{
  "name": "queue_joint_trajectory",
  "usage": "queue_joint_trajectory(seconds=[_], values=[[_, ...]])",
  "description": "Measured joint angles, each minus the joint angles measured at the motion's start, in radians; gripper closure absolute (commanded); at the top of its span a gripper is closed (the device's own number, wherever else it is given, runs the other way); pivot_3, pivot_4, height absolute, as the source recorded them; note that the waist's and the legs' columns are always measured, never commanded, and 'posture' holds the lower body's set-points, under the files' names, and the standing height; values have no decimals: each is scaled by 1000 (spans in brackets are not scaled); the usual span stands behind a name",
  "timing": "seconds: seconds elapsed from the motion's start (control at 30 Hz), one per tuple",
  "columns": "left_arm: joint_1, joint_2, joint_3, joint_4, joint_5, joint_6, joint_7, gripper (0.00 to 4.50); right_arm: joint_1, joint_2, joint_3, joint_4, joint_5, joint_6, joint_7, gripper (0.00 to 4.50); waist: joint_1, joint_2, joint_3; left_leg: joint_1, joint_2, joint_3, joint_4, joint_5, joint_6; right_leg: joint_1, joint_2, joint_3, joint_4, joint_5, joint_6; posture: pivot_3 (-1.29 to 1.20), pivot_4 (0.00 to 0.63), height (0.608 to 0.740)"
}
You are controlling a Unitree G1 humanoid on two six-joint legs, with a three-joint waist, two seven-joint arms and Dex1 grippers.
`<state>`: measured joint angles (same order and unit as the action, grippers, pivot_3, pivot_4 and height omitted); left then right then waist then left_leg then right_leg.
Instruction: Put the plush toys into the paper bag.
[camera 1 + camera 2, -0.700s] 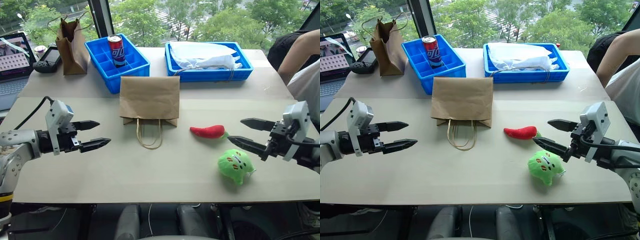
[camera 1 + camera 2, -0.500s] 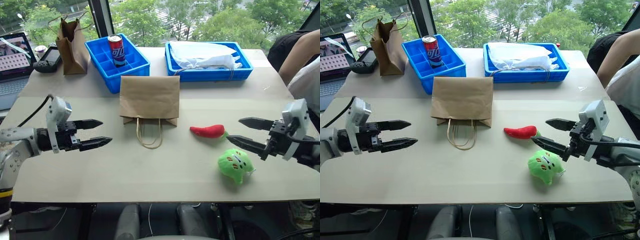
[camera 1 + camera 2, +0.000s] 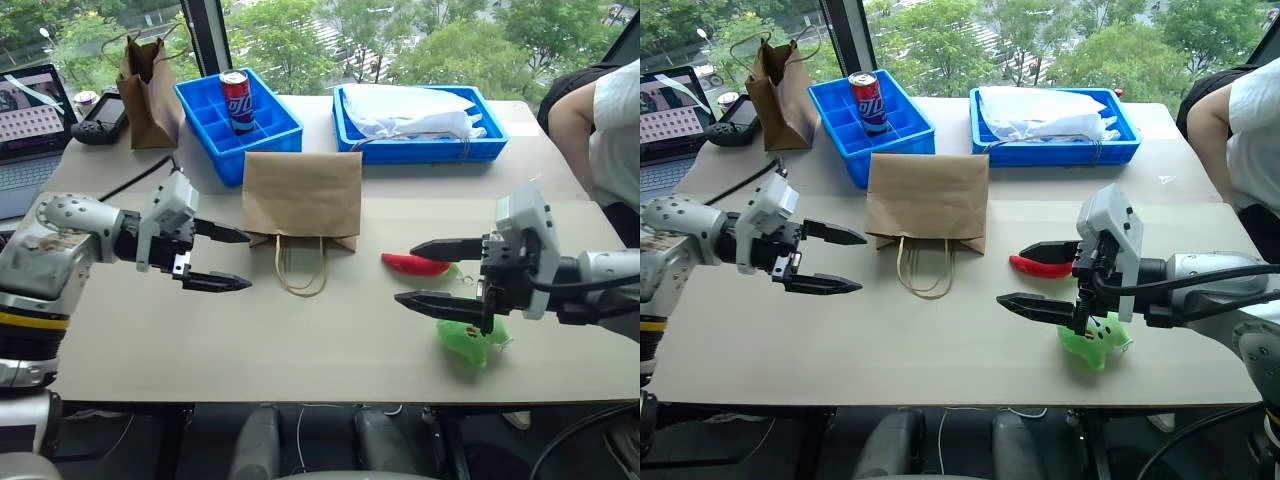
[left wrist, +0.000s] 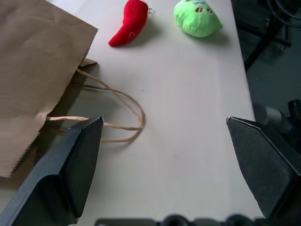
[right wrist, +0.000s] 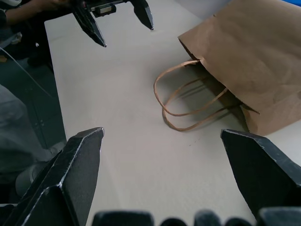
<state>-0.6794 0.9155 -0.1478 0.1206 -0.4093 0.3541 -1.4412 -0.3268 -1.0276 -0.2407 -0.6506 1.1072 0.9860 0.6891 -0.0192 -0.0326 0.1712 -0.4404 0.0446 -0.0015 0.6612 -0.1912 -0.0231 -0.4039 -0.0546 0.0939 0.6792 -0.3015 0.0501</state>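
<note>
Pale laminate covers the counter [image 3: 330, 350], which carries everything in play. Toward its far edge sit two blue trays [image 3: 420, 140], one holding a drink can [image 3: 234, 100], the other white wrapping, and a narrow dark paper bag [image 3: 148, 80] stands at the far left corner.

Nearer the middle, the paper bag [image 3: 301, 205] lies flat on its side, its mouth and looped handles [image 3: 300, 268] facing the robot. It looks collapsed, so nothing seems to be inside.

Both arms hover above the counter. The left pincer [image 3: 225, 260] hangs just left of the handles, released, jaws wide, holding nothing. The right pincer [image 3: 435, 272] hangs over the toys, also spread wide and empty.

The lime-green plush [image 3: 468, 338] sits near the front right edge, partly under the right pincer's lower finger. The red chili plush [image 3: 415, 265] lies just beyond it, between the bag and the right arm, well clear of the bag's mouth.

As I judge it, the task has hardly started: both toys remain on the counter, neither is grasped, and the bag probably needs its mouth opened before anything goes in.
</note>
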Motion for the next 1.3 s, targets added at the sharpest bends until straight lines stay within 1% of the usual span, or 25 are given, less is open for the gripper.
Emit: queue_joint_trajectory(seconds=[0.03, 0.07, 0.1, 0.13, 0.17, 0.23, 0.33, 0.43, 0.5, 0.63, 0.73, 0.8, 0.87, 0.9, 0.97, 1.07, 1.2, 1.3], values=[[-41, -42, -29, 83, 68, -128, 0, 0, 0, 1, -2, -3, -2, 0, -14, 84, 5, 0, 0, 0, 0, 0, 0, 0, 0, 0, 0, 0, 0, 0, 0, 0, 150, 698], [-68, -71, -41, 140, 109, -208, 9, 0, -1, 5, -1, -4, -3, 0, -22, 84, 8, 0, 0, 0, 0, 0, 0, 0, 0, 0, 0, 0, 0, 0, 0, 0, 150, 698], [-107, -111, -58, 240, 175, -361, 17, 0, 3, 7, -2, -9, -5, 0, -33, 84, 8, 0, 0, -1, 0, 0, 0, 0, 0, 0, 0, 0, 0, 0, 0, 0, 150, 698], [-120, -121, -66, 279, 197, -415, 20, 0, 5, 8, -1, -10, -6, 0, -38, 84, 8, 0, 0, -1, 0, 0, 0, 0, 0, 0, -1, 0, 0, 0, 0, 0, 150, 698], [-148, -142, -83, 364, 250, -548, 23, 0, 16, 10, -2, -13, -8, 0, -45, 84, 8, 0, 0, -2, -1, 0, 0, 0, 0, 0, -1, 0, -1, 0, 0, 0, 150, 698], [-190, -170, -106, 503, 316, -738, 19, 0, 40, 12, -6, -17, -18, 0, -59, 84, 6, 0, 0, -2, -1, 0, 0, 0, 1, -1, -1, 0, 0, 0, 0, 0, 150, 698], [-228, -208, -118, 632, 372, -905, 18, 0, 61, 12, -13, -23, -23, 0, -68, 84, 4, 0, 0, -2, -1, 0, 0, 0, 1, -1, -1, 0, 0, 0, 0, 0, 150, 698], [-278, -255, -121, 740, 413, -1020, 40, 0, 77, 12, -29, -38, -22, 0, -88, 84, 5, 0, 0, -2, -1, -1, 1, 0, 1, -1, -1, -1, 1, 1, 1, 0, 150, 698], [-309, -289, -121, 795, 433, -1076, 67, 0, 84, 13, -39, -52, -21, 0, -100, 84, 6, 0, 0, -3, -1, -1, 2, 0, 1, -1, -1, -1, 1, 1, 1, 0, 150, 698], [-345, -343, -118, 892, 469, -1116, 133, 0, 102, 24, -49, -72, -4, 0, -127, 84, 6, -1, 0, -3, -1, -1, 2, 0, 1, 0, -1, -1, 1, 1, 1, 0, 150, 698], [-350, -368, -122, 953, 499, -1148, 155, 759, 105, 24, -49, -78, 0, 0, -144, 0, 1, -1, 0, -3, -1, -1, 2, 0, 1, -1, -1, -1, 2, 1, 1, 0, 150, 698], [-350, -381, -121, 977, 501, -1155, 152, 1456, 106, 24, -49, -79, 0, 0, -153, 0, 1, -1, 0, -3, -1, -2, 2, 0, 1, -1, -1, -1, 2, 1, 1, 0, 150, 698], [-350, -400, -110, 992, 492, -1154, 134, 2361, 107, 24, -49, -80, -1, -1, -164, 0, 3, -1, 0, -3, -1, -2, 2, 0, 1, -1, -1, -1, 2, 1, 1, 0, 150, 698], [-351, -408, -105, 993, 485, -1152, 124, 2568, 107, 24, -49, -81, -1, -1, -168, 0, 3, -1, 0, -3, -1, -2, 2, 0, 1, -1, -1, -1, 2, 1, 1, 0, 150, 698], [-361, -419, -89, 993, 465, -1129, 88, 3424, 111, 24, -49, -86, -1, -1, -171, 0, 4, -1, 0, -3, -1, -2, 3, 0, 1, -1, -1, -1, 2, 1, 1, 0, 150, 698], [-380, -427, -47, 986, 416, -1059, 37, 4453, 122, 24, -48, -87, -1, 0, -171, 0, 4, -1, 0, -3, -1, -2, 3, 0, 1, 0, -1, -1, 2, 1, 1, 0, 150, 698], [-378, -449, 26, 920, 303, -859, -35, 4453, 155, 24, -25, -97, -7, 0, -171, 0, 2, -1, 0, -3, -1, -3, 3, 0, 1, 0, -1, -2, 2, 1, 1, 0, 150, 698], [-337, -447, 51, 784, 233, -661, -81, 4453, 198, 24, 33, -108, -35, 2, -171, 0, -1, 0, 0, -3, -1, -3, 3, 0, 1, 0, -1, -1, 2, 1, 1, 0, 150, 698]])
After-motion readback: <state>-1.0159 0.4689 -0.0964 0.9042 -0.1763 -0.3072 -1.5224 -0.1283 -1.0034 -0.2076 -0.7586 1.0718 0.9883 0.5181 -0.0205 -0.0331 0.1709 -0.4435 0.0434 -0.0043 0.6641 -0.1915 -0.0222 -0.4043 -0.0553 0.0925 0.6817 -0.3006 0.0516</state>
